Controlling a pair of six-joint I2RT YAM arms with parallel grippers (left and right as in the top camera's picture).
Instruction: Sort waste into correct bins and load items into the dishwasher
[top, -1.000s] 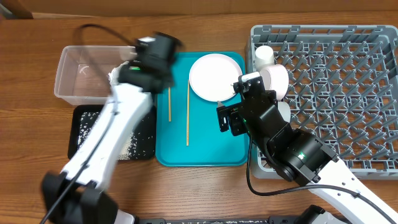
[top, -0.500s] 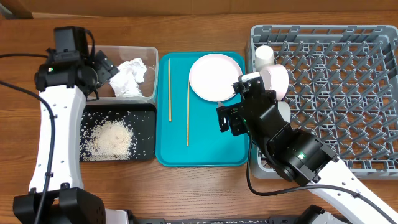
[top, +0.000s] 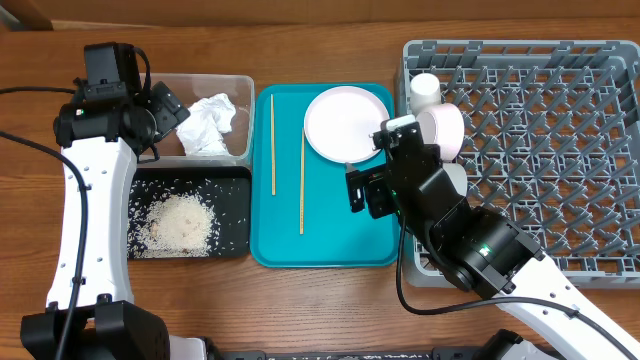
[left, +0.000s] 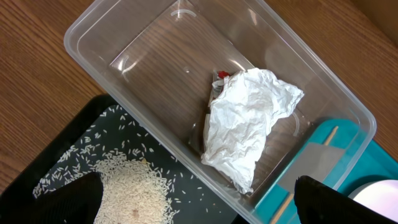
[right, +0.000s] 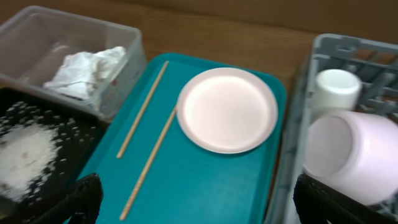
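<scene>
My left gripper (left: 205, 208) hangs wide open and empty over the clear tub (left: 118, 37). Inside it lies the tissue (left: 249, 124), with the red wrapper (left: 222, 74) peeking out beneath. Rice (top: 180, 222) fills the black tray (top: 235, 180) just nearer. My right gripper (right: 211, 205), also wide and empty, hovers over the teal tray (right: 205, 180), which holds the plate (right: 227, 109) and 2 chopsticks (right: 142, 109).

Flat teal rectangular plastic tray (top: 335, 225) w/ rounded corners & low raised rim, lying flat on brown wood-grain table (top: 300, 300), approx mid-table, long side running front-to-back. Table surface: warm brown w/ darker grain streaks, visible in front of & behind tray.
</scene>
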